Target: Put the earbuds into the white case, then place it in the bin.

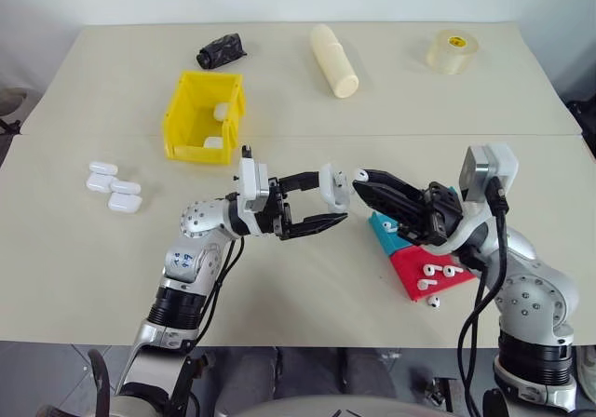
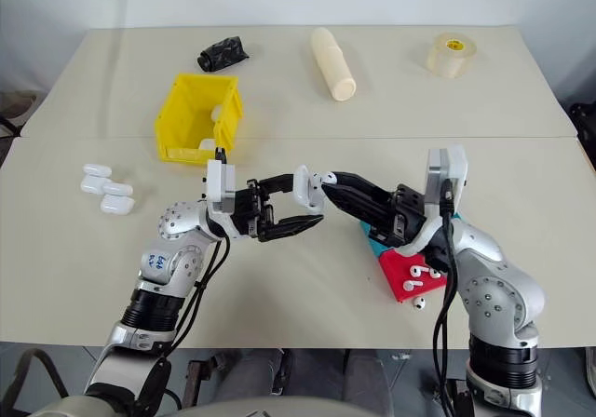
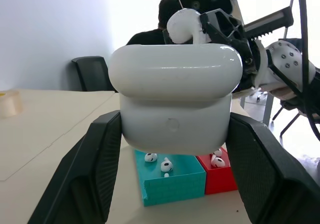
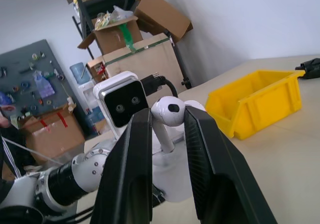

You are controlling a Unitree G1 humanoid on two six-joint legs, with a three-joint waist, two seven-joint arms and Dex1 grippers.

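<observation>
- Two grippers meet above the middle of the table (image 1: 84, 277), and we see them nearly tip to tip in the head views.
- Our left gripper (image 1: 328, 203) is clamped on the white case (image 1: 332, 185), one black finger on each side of its body; the left wrist view shows the case (image 3: 175, 101) filling the gap between the fingers, lid open.
- Our right gripper (image 1: 358, 176) pinches a single earbud (image 4: 169, 115) between its nearly closed fingers, the bud's rounded head poking out past the tips and its stem running down between them.
- That earbud sits just at the open top of the case, at about 3 o'clock from it in the head views; we cannot tell whether it touches the case yet.
- Behind the case, at roughly 11 o'clock, stands the bin (image 1: 200, 147), with small white pieces lying inside it.
- Loose earbuds (image 1: 438, 273) lie in the red tray (image 1: 410, 268), at about 4 o'clock from the case, with one more (image 1: 434, 302) on the table just off the tray's near edge; a teal tray (image 1: 384, 233) touches the red one and holds further buds.
- Several spare white cases (image 1: 114, 188) are clustered near the table's left edge, at 9 o'clock.
- Along the far side we see a crumpled black item (image 1: 221, 50), a cream roll (image 1: 334, 60) and a tape roll (image 1: 453, 51).
</observation>
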